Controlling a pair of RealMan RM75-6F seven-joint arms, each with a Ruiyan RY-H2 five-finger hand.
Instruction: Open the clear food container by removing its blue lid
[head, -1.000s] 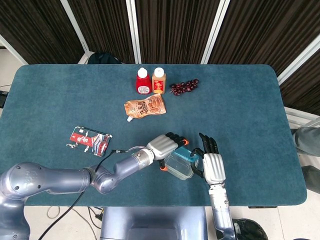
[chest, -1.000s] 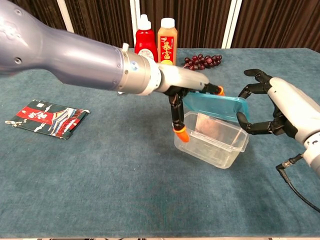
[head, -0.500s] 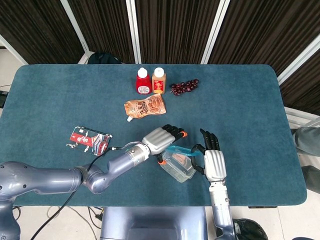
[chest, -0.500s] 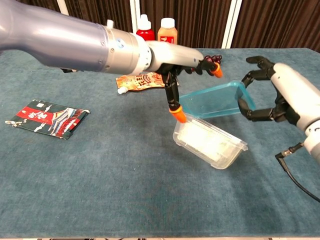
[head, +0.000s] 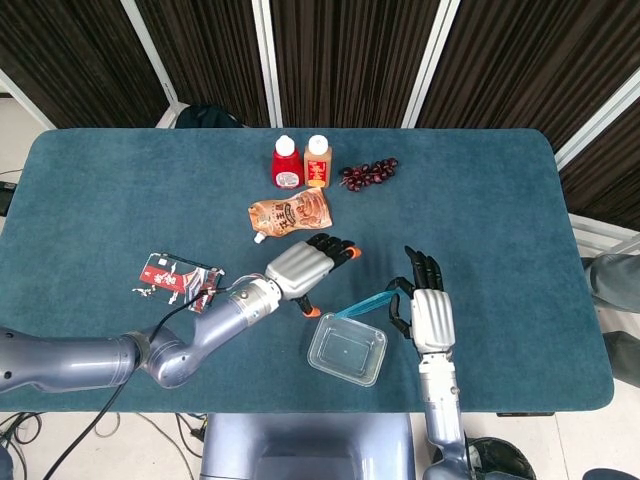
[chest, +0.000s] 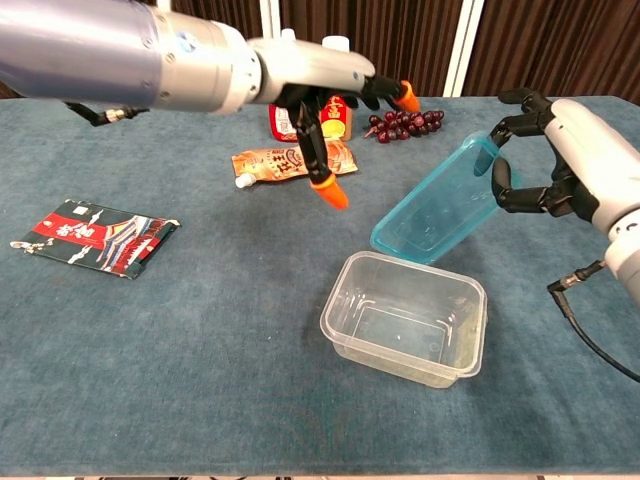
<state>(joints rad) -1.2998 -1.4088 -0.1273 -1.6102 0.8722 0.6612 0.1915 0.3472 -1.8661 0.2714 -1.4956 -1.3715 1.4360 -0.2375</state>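
Observation:
The clear food container (head: 347, 350) (chest: 405, 318) stands open and empty on the blue table, near the front edge. Its blue lid (head: 362, 303) (chest: 440, 205) is off, tilted steeply, and hangs just above and to the right of the container. My right hand (head: 425, 315) (chest: 560, 165) grips the lid's upper right end. My left hand (head: 305, 265) (chest: 320, 85) is raised behind and left of the container, fingers apart, holding nothing and touching neither piece.
Behind my left hand lies an orange pouch (head: 290, 213) (chest: 290, 160). At the back stand a red bottle (head: 286, 162) and an orange bottle (head: 317, 160), with dark grapes (head: 368, 172) (chest: 405, 122) beside them. A red packet (head: 178, 280) (chest: 95, 237) lies at the left.
The lid has come off in my right hand and tilted up to the right. My left hand let go and rose back to the left. The container settled flat on the table.

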